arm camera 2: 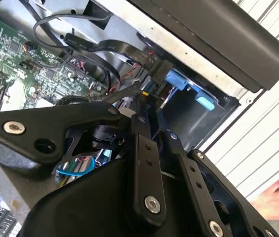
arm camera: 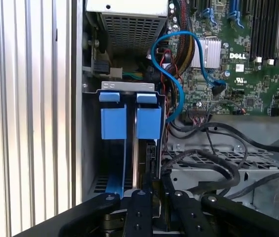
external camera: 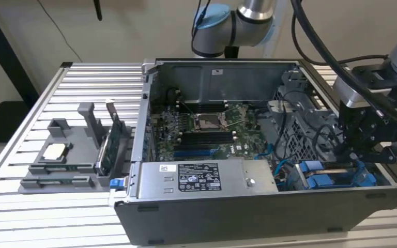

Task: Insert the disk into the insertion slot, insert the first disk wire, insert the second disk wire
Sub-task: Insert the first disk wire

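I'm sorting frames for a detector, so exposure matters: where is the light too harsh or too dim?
Exterior view: slatted table glares pale, case front dark. First wrist view: table washed out, drive bay deep in shadow. Second wrist view: table slats bright white against the dark case edge.

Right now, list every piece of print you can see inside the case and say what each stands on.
Power-supply box: white label with black print, too small to read.
Motherboard: white logo, a brand mark, left unquoted; the marks and lettering beside it are too small to read.
No other text can be made out.
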